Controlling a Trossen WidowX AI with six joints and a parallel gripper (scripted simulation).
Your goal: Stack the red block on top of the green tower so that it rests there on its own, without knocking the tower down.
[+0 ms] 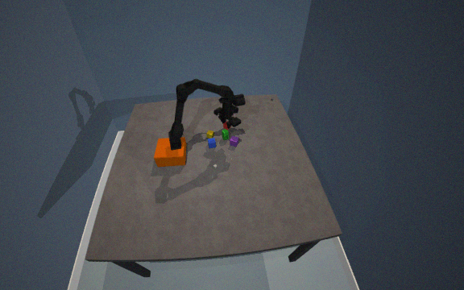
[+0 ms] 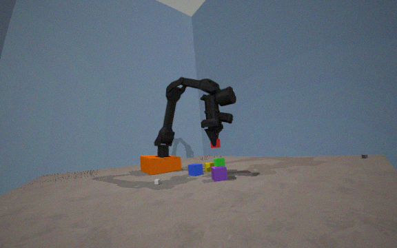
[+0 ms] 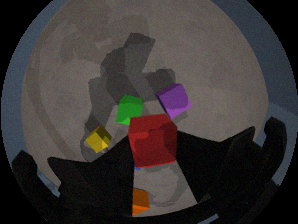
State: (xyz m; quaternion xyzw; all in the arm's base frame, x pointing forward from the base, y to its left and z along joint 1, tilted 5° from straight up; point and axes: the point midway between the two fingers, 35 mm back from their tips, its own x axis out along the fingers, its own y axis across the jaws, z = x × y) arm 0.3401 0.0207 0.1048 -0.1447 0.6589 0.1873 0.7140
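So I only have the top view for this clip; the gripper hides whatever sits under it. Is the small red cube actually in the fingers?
Observer: Yes. In the wrist view the small red cube sits clamped between the black parallel-jaw gripper fingers.
Operator: Has it touched the green tower?
Observer: No. The exterior view shows open air between the red cube and the green block tower.
Operator: Is it lined up?
Observer: Not quite, judging by the wrist view: the green top shows beside the cube's upper-left edge, uncovered. The purple cube lies to its upper right.
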